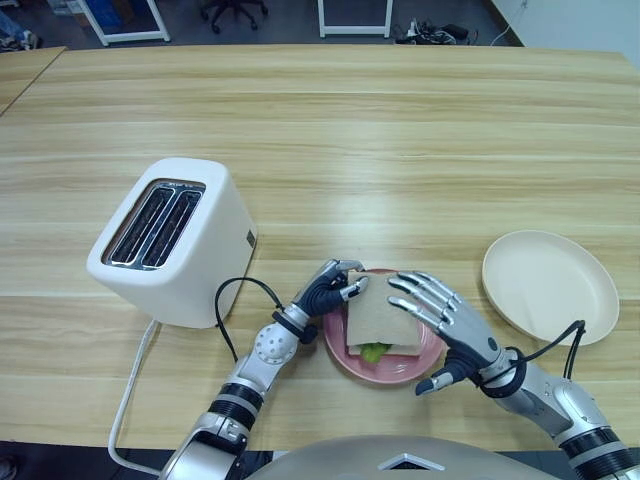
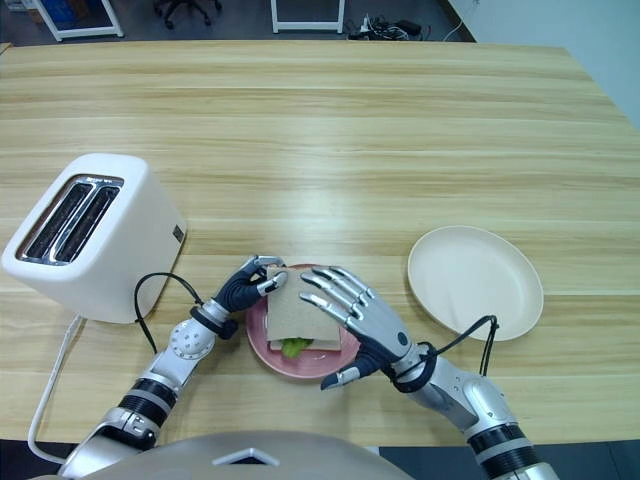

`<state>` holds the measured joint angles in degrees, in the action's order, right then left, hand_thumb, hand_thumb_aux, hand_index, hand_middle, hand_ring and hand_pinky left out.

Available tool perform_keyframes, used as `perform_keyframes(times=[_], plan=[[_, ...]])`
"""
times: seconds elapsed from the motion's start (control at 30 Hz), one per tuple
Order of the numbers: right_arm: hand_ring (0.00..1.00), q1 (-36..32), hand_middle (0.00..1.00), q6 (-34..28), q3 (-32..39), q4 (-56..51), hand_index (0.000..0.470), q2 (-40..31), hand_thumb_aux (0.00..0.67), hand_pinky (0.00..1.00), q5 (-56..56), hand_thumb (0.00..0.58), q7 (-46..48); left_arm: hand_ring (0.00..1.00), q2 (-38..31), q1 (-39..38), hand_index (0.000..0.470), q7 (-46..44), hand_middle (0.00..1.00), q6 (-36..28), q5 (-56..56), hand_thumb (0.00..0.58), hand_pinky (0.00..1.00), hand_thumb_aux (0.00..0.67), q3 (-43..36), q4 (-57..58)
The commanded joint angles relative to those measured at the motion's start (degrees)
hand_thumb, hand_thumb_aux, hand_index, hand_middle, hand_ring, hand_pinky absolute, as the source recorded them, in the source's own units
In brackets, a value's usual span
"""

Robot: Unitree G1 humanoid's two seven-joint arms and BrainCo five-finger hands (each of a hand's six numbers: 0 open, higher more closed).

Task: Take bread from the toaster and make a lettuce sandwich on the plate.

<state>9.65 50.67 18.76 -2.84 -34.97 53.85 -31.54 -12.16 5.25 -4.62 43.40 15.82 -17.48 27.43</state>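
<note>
Robot limbs: silver and black
Left hand (image 1: 330, 287) black, silver fingertips; right hand (image 1: 445, 320) silver-plated; ringed black-silver forearms; 1 looped black cable (image 1: 240, 279) per wrist.

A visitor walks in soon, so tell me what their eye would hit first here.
The brown bread slice over green lettuce on the round pink plate, front and centre, with the left hand at its left edge and the open right hand over its right side. Next, the white two-slot toaster at left and the cream round plate at right.
</note>
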Motion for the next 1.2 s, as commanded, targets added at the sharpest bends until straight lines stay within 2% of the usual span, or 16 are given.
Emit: perform_keyframes(times=[0.03, 0.3, 0.4, 0.43, 0.47, 0.5, 0.67, 0.77, 0.83, 0.87, 0.9, 0.93, 0.97, 1.0, 1.1, 1.2], plan=[[0.0, 0.63, 0.0, -0.04, 2.76, -2.92, 0.0, -1.75, 0.0, 0.0, -0.57, 0.0, 6.71, 1.0, -0.47, 0.41, 0.47, 1.73, 1.0, 0.6, 4.15, 0.58, 1.0, 0.67, -0.65, 2.86], [0.0, 1.31, 0.0, -2.52, 5.4, -6.88, 0.0, -4.09, 0.0, 0.0, -0.98, 0.0, 15.78, 1.0, -0.54, 2.45, 0.47, 8.38, 1.0, 0.79, 10.96, 0.58, 1.0, 0.67, -0.84, 7.41], [0.0, 2.22, 0.0, -3.83, 6.34, -7.05, 0.0, -6.23, 0.0, 0.0, -1.79, 0.0, 21.13, 1.0, -1.62, 3.71, 0.47, 15.15, 1.0, -0.55, 17.14, 0.58, 1.0, 0.67, -0.95, 7.58], [0.0, 2.4, 0.0, -4.2, 6.69, -7.05, 0.0, -6.87, 0.0, 0.0, -1.85, 0.0, 22.6, 0.79, -2.31, 4.36, 0.47, 19.17, 0.79, -1.64, 20.44, 0.58, 0.79, 0.67, -0.77, 7.0], [0.0, 2.56, 0.0, -4.54, 6.97, -6.95, 0.0, -7.44, 0.0, 0.0, -1.89, 0.0, 23.77, 0.29, -3.09, 5.0, 0.341, 23.7, 0.29, -3.16, 23.89, 0.536, 0.29, 0.486, -0.28, 5.83], [0.0, 2.69, 0.0, -4.77, 7.15, -6.79, 0.0, -7.85, 0.0, 0.0, -2.04, 0.0, 24.66, 0.03, -3.83, 5.58, 0.0, 28.42, 0.03, -4.86, 26.98, 0.0, 0.03, 0.0, 0.6, 4.23], [0.0, 2.07, 0.0, -5.71, 7.5, -5.9, 0.0, -8.3, 0.0, 0.0, -1.82, 0.0, 25.65, 0.0, -7.53, 6.34, 0.0, 44.59, 0.0, -12.13, 35.33, 0.0, 0.0, 0.0, 4.99, -4.65], [0.0, -1.47, 0.0, -6.56, 7.49, -6.87, 0.0, -6.61, 0.0, 0.0, 2.04, 0.0, 20.66, 0.0, -9.06, 3.88, 0.0, 48.05, 0.0, -13.63, 36.27, 0.0, 0.0, 0.0, 6.97, -11.72], [0.0, -5.59, 0.0, -6.02, 7.19, -8.52, 0.0, -3.06, 0.0, 0.0, 4.75, 0.0, 11.14, 0.0, -9.74, 0.44, 0.0, 45.94, 0.0, -10.16, 33.02, 0.0, 0.0, 0.0, 6.28, -16.79], [0.0, -7.33, 0.0, -4.8, 6.49, -9.29, 0.0, -0.34, 0.0, 0.0, 4.3, 0.0, 5.45, 0.0, -10.76, -2.13, 0.0, 41.5, 0.0, -5.92, 27.07, 0.0, 0.0, 0.0, 4.22, -19.35], [0.31, -8.7, 0.31, -3.22, 5.72, -9.81, 0.243, 2.13, 0.347, 0.31, 3.24, 0.445, 0.38, 0.0, -12.31, -4.74, 0.0, 36.94, 0.0, -1.7, 20.9, 0.0, 0.0, 0.0, 1.58, -21.85], [1.0, -9.59, 1.0, -1.45, 4.72, -10.31, 0.442, 4.49, 0.631, 1.0, 0.88, 0.578, -3.18, 0.29, -14.35, -7.25, 0.1, 32.02, 0.29, 2.04, 13.84, 0.22, 0.29, 0.142, -1.54, -24.27], [1.0, -10.41, 1.0, -0.15, 3.93, -10.47, 0.47, 6.0, 0.67, 1.0, -0.77, 0.58, -5.7, 0.76, -16.58, -9.33, 0.47, 27.93, 0.76, 5.17, 8.15, 0.58, 0.76, 0.67, -4.17, -26.19], [1.0, -10.93, 1.0, 0.96, 3.1, -10.49, 0.47, 7.23, 0.67, 1.0, -2.74, 0.58, -7.23, 1.0, -18.85, -10.96, 0.47, 24.54, 1.0, 7.41, 3.96, 0.58, 1.0, 0.67, -6.37, -27.39], [1.0, -9.94, 1.0, 3.68, -0.72, -8.23, 0.47, 8.04, 0.67, 1.0, -10.67, 0.58, -7.68, 1.0, -25.1, -16.08, 0.47, 15.27, 1.0, 11.47, -3.37, 0.58, 1.0, 0.67, -9.44, -28.37], [1.0, -4.53, 1.0, 7.38, -0.8, -5.49, 0.47, 2.13, 0.67, 1.0, -20.46, 0.58, 0.2, 1.0, -29.98, -22.16, 0.47, 7.6, 1.0, 11.73, -7.99, 0.58, 1.0, 0.67, -10.82, -29.68]])
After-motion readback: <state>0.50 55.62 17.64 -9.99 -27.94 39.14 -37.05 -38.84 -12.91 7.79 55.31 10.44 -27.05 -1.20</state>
